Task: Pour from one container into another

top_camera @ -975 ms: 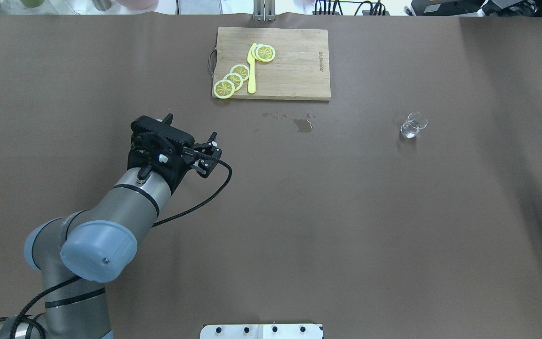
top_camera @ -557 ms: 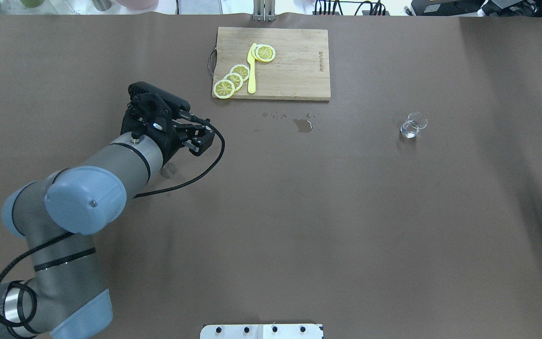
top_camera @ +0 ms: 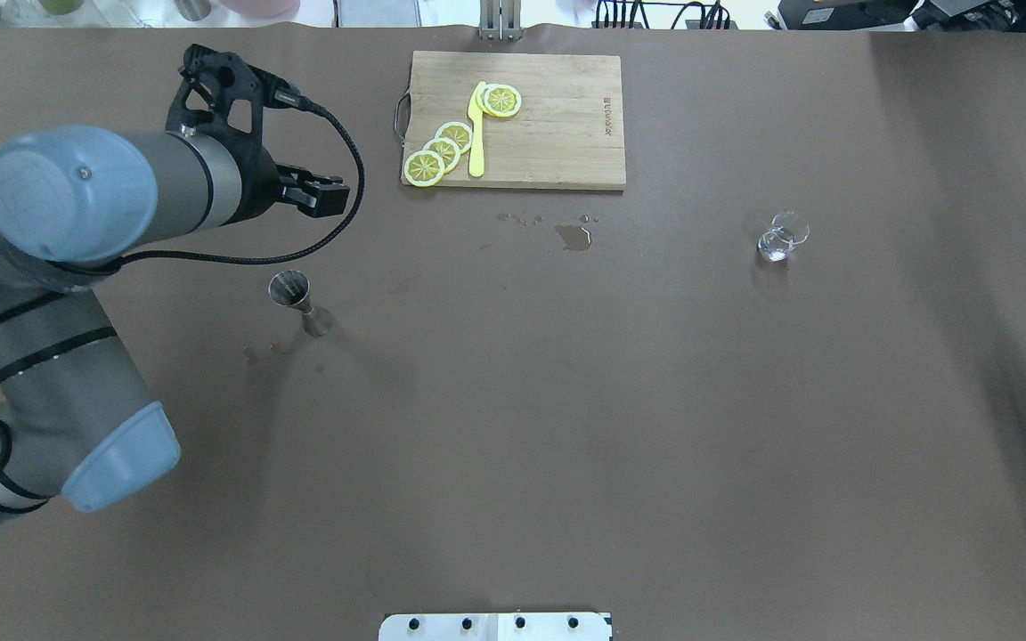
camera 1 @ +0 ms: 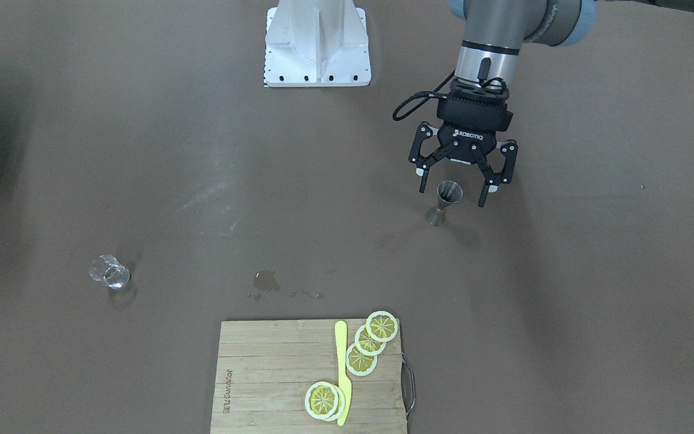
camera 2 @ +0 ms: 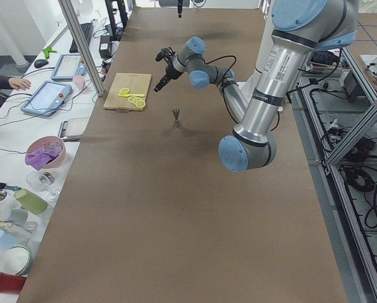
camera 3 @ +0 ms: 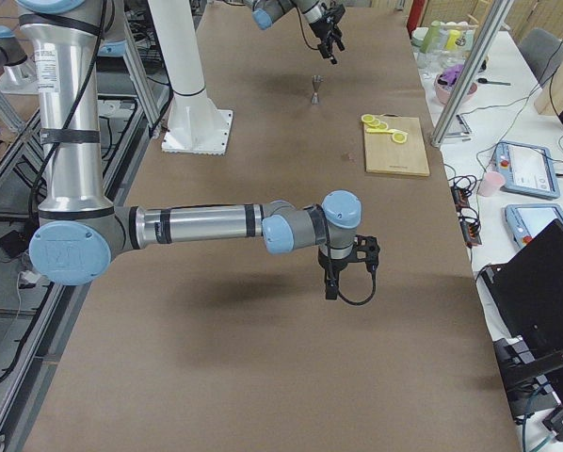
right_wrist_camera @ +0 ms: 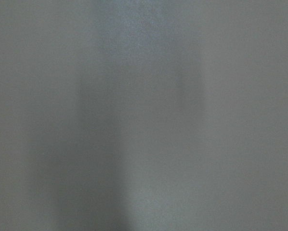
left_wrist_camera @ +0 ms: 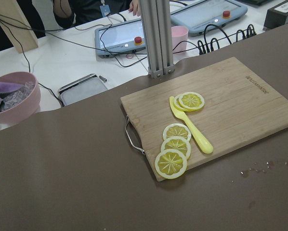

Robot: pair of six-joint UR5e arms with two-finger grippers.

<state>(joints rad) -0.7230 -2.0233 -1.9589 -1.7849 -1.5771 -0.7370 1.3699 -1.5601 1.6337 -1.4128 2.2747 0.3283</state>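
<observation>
The metal jigger (top_camera: 297, 301) stands upright on the brown table, alone, also seen as jigger (camera 1: 446, 202) in the front view. My left gripper (camera 1: 453, 194) hangs open well above it, touching nothing; in the overhead view the left gripper (top_camera: 210, 67) shows raised at the far left. The clear glass (top_camera: 782, 237) sits far off on the table's right half, seen too as glass (camera 1: 109, 272). My right gripper (camera 3: 349, 273) hovers over bare table near the right end, and it is open. The right wrist view shows only blurred surface.
A wooden cutting board (top_camera: 557, 125) with lemon slices (top_camera: 442, 150) and a yellow knife (top_camera: 476, 133) lies at the far middle. A small puddle (top_camera: 574, 236) sits in front of it. A few drops (top_camera: 255, 354) mark the table beside the jigger.
My left arm has lifted and swung toward the far left. The jigger, hidden under the gripper before, now stands uncovered on the table. The glass has not moved.
</observation>
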